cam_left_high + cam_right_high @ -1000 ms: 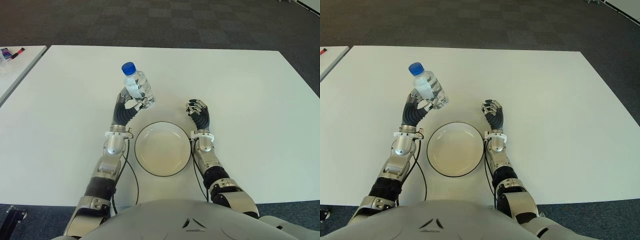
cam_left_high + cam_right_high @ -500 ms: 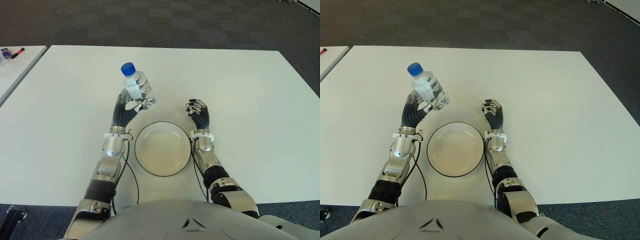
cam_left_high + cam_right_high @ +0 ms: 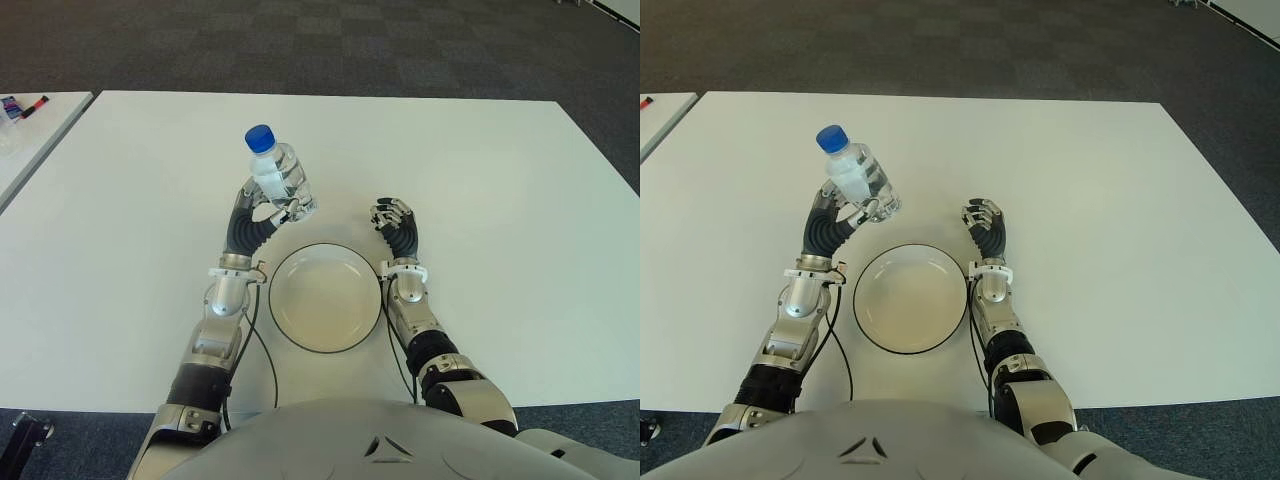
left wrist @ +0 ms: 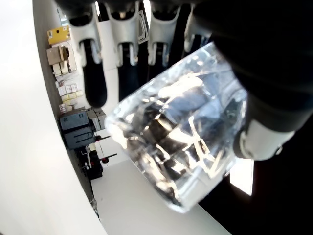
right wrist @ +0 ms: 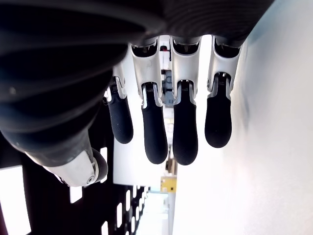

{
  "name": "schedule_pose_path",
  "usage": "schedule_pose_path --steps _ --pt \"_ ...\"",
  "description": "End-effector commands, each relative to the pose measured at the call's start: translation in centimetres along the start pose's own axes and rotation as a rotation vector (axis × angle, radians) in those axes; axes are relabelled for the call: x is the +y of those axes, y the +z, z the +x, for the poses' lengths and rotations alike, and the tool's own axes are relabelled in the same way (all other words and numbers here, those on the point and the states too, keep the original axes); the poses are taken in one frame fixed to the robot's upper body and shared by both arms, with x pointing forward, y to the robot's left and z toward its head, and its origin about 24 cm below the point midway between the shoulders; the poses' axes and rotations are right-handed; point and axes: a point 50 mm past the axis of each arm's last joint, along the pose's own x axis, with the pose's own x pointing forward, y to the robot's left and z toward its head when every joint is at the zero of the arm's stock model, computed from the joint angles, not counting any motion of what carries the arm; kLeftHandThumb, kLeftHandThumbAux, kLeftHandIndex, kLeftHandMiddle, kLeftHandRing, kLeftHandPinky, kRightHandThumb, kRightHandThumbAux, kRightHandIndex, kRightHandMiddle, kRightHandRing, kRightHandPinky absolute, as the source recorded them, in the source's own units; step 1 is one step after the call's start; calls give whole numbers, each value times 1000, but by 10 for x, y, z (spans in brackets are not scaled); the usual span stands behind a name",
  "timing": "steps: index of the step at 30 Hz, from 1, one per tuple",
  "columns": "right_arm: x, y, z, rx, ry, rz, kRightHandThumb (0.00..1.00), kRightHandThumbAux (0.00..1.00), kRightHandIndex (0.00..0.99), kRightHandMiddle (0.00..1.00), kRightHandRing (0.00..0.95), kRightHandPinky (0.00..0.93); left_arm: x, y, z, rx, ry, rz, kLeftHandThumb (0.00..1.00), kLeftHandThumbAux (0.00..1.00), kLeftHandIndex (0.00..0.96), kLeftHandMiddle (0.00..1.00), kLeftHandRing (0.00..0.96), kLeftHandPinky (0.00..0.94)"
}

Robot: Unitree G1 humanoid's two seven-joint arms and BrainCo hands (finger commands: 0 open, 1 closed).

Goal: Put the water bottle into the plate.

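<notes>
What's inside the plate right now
Nothing shows in the plate; its whole inside is in view and bare. The bottle is in the left hand, beyond the rim on the left. The right hand shows right of the plate, fingers relaxed.

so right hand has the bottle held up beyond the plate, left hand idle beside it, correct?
Swapped. In the left eye view the left hand holds the water bottle up beyond the plate; the right hand is idle, empty, at the plate's right.

Bright, even light floods the white surface (image 3: pixel 500 200), shadows faint. Wrist views are harsh: blown-out whites, near-black silhouettes, glare sparkling in the water bottle (image 4: pixel 181 142), background perhaps out of focus.
</notes>
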Motion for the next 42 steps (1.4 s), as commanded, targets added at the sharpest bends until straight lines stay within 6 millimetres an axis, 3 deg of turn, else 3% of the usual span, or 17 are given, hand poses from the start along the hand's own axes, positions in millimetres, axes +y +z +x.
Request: schedule_pose_path --steps 1,25,42 --pt "-2 -17 -10 86 -6 -15 941 669 355 487 520 556 -4 0 -4 8 -49 -5 949 644 390 532 530 627" --pt "-3 -16 -9 88 -5 -24 941 670 353 485 524 559 -8 -6 -21 77 -176 10 950 646 385 530 547 690" --pt "-3 -16 -9 92 -9 -22 942 669 355 485 522 540 -12 -21 -37 125 -239 50 951 647 377 530 565 723"
